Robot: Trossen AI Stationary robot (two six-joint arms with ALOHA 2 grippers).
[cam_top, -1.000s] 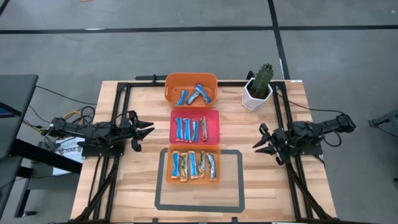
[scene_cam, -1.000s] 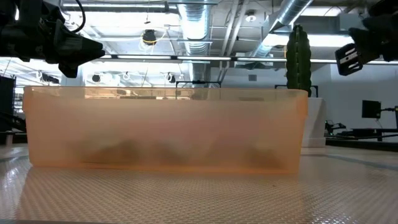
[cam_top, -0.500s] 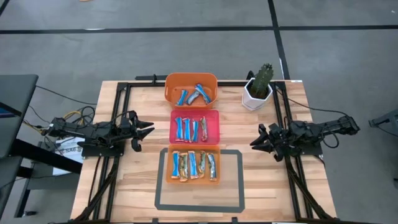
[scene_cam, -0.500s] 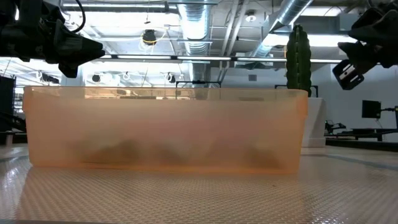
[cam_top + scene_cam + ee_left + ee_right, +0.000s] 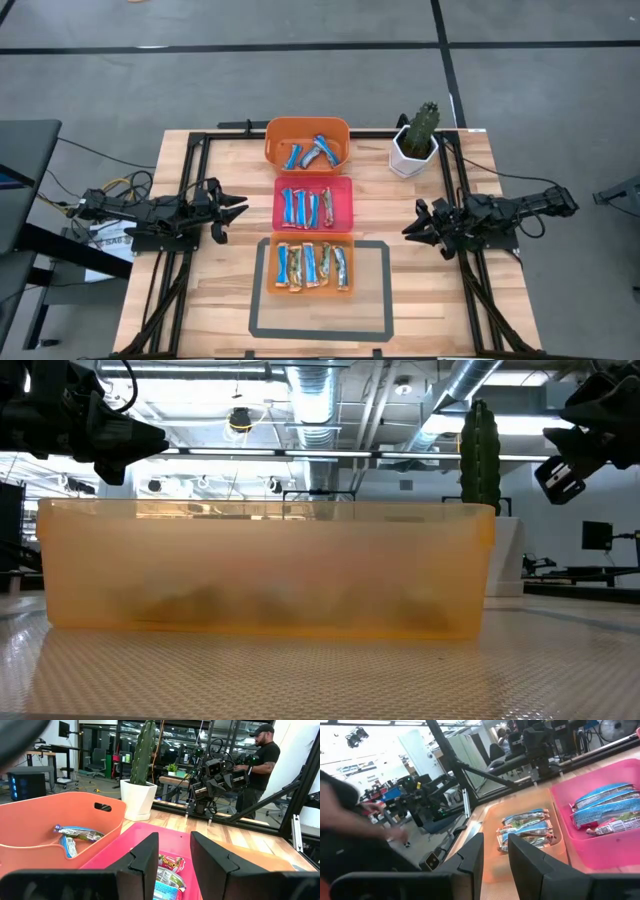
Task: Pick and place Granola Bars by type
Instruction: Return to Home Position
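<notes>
Every slim foil-wrapped granola bar (image 5: 310,265) in view lies inside one of three shallow plastic trays lined up down the middle of the wooden surface (image 5: 220,280). These are an orange tray (image 5: 307,131) toward the top of the high view, a pink-red tray (image 5: 347,203) in the centre, and a second orange tray (image 5: 311,238) below it, inside a grey taped rectangle (image 5: 320,333). No bar lies loose on the wood, but the sorting does not look finished. Blue-and-white and multicoloured wrappers do seem to share the lower two trays.

The left hand (image 5: 236,208) hangs at centre-left and the right hand (image 5: 413,224) at centre-right, each well apart from the trays and aimed inward. Both have their fingers spread and hold nothing, a resting pose that keeps them clear of the trays. A green cactus in a white pot (image 5: 415,140) stands at upper right, out of either arm's way.
</notes>
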